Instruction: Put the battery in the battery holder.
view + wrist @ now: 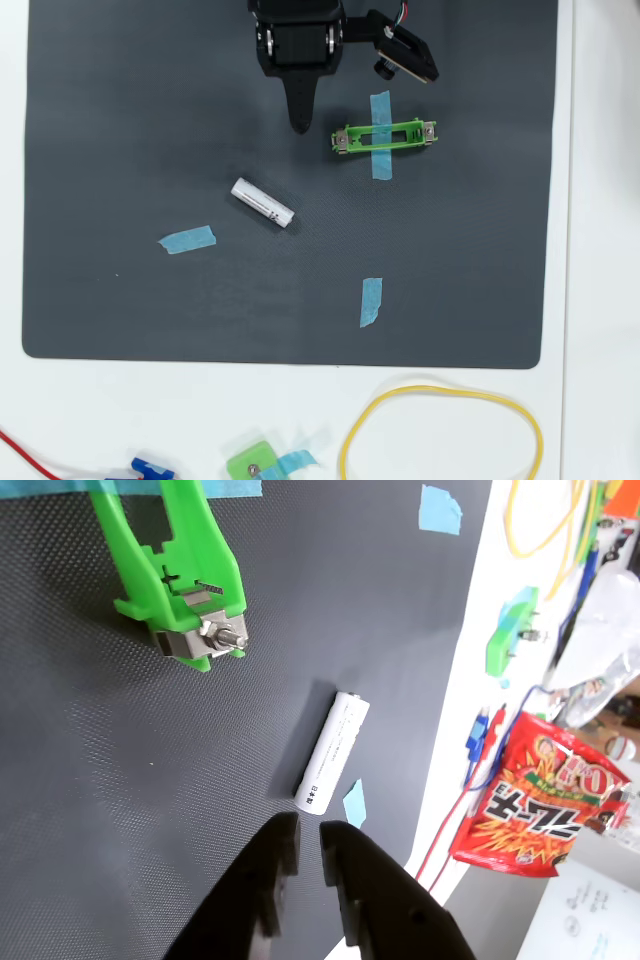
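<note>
On the black mat (120, 120), nothing is done yet. The gripper (309, 842), fingers slightly parted and holding nothing, hangs near the empty battery holder (385, 136). The battery (262, 203) lies loose at the holder's eight o'clock, overhead; grasping and seating remain.

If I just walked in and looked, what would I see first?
Probably the bright green battery holder, pinned to the dark mat by a blue tape strip near the top of the overhead view. Next the white battery lying loose near the mat's middle, with the black gripper close to one end of it in the wrist view. Off the mat, that view also shows a shiny red snack bag at the right.
</note>
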Controlling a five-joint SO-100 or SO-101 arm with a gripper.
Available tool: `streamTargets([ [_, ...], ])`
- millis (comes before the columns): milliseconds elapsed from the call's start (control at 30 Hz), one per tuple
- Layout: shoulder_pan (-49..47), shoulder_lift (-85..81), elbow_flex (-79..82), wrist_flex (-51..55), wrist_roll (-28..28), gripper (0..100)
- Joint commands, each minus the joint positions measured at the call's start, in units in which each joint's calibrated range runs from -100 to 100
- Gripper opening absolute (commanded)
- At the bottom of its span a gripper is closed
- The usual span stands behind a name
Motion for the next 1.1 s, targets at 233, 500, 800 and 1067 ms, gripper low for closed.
streamTargets([
  [233,11.66,44.53,-44.7,16.18,-0.31,0],
  [500,11.66,65.59,-70.7,26.14,-2.82,0],
  [800,9.79,80.09,-64.88,9.71,-16.07,0],
  [1067,0.55,80.61,-63.47,7.0,-6.89,7],
])
